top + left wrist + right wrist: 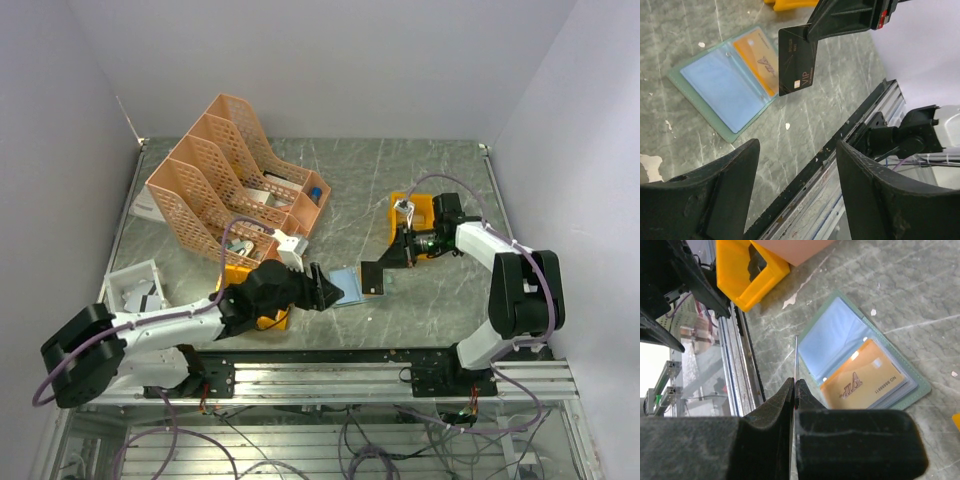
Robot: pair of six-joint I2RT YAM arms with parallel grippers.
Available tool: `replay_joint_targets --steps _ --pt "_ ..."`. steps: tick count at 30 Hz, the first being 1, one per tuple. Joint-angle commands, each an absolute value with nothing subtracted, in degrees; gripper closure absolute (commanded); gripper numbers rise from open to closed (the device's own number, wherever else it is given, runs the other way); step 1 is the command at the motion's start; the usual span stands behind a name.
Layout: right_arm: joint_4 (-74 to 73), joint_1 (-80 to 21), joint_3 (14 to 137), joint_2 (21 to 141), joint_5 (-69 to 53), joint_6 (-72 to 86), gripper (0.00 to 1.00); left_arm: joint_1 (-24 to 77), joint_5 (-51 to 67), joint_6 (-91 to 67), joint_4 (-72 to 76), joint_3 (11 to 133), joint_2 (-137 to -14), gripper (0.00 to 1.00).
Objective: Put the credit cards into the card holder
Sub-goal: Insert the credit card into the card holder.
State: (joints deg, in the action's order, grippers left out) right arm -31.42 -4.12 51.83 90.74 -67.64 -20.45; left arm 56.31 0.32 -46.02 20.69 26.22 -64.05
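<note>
The card holder [722, 87] lies open and flat on the marble table, pale green with clear blue-tinted pockets. An orange credit card [759, 59] sits in one pocket. My right gripper [795, 383] is shut on a black credit card [797, 61] marked VIP. It holds the card upright above the holder, and the card shows edge-on [796, 357] in the right wrist view. My left gripper [796, 145] is open and empty. It hovers beside the holder [345, 284], left of it in the top view, with its fingers [322, 290] pointing toward it.
A peach lattice file rack [235, 180] stands at the back left. One orange bin [418, 212] sits behind my right gripper [385, 264], and another [250, 278] lies under my left arm. A white box [135, 288] is at the far left. The metal rail [830, 165] runs along the near table edge.
</note>
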Motion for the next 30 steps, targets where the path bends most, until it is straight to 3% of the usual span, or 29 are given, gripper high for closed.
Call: replay_joint_targets --steps 1,8,30 --pt "-34.68 -3.7 53.78 94.01 -67.73 -24.41 1.0 58.82 -6.75 -45.21 19.25 30.78 -68.87 0.3" --pt "-39.18 -3.65 58.59 100.24 -68.55 -27.28 1.0 58.98 -10.63 -46.07 13.87 35.9 -77.75 0.57" --pt "-26.36 -4.05 57.87 106.59 -68.35 -12.42 1.0 58.36 -12.3 -47.18 11.07 41.52 -92.56 0.61"
